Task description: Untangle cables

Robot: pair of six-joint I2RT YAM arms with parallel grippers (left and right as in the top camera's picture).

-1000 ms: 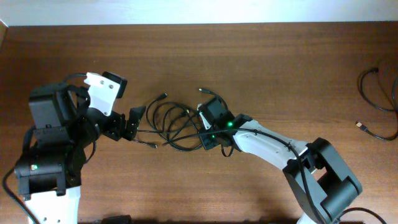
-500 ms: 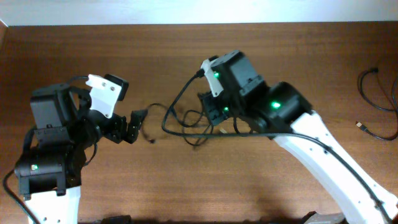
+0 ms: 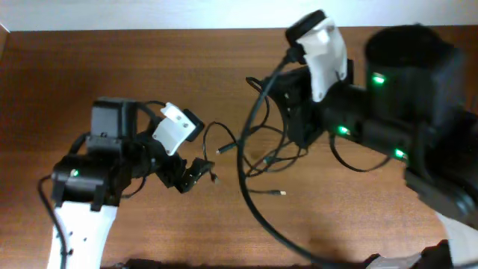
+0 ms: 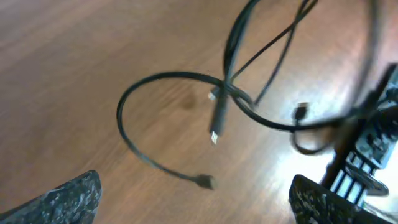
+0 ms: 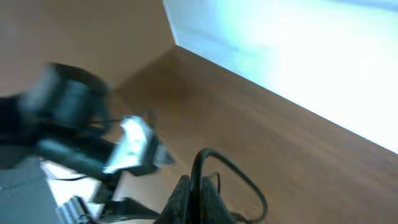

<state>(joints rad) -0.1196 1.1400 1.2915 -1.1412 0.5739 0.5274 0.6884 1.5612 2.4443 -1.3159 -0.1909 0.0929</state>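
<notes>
Hanging from the R gripper (image 5: 194, 190), the cables (image 3: 249, 149) dangle in a loose bunch of loops over the table (image 3: 89, 67), approx. mid-table. The R gripper's jaws are pressed together on a strand, and in the R wrist view a loop rises out from betw. them. That view is blurred, so can't tell how many strands are pinched. The R arm (image 3: 407, 97) is high up & fills the right side of the overhead view.

Bottom of the bunch reaches the wood. One silver-tipped plug (image 3: 281, 193) lies flat on the table below the loops.

L gripper (image 3: 194, 173) is well above the table, near the bunch's left edge. Its jaws are spread wide, at the 2 bottom corners of the L wrist view, w/ wood & a cable end in view betw. them. Ahead of it that view shows a big loop, a plug hanging across it & another strand end lying on the wood. No contact betw. the L gripper & cables is visible.
</notes>
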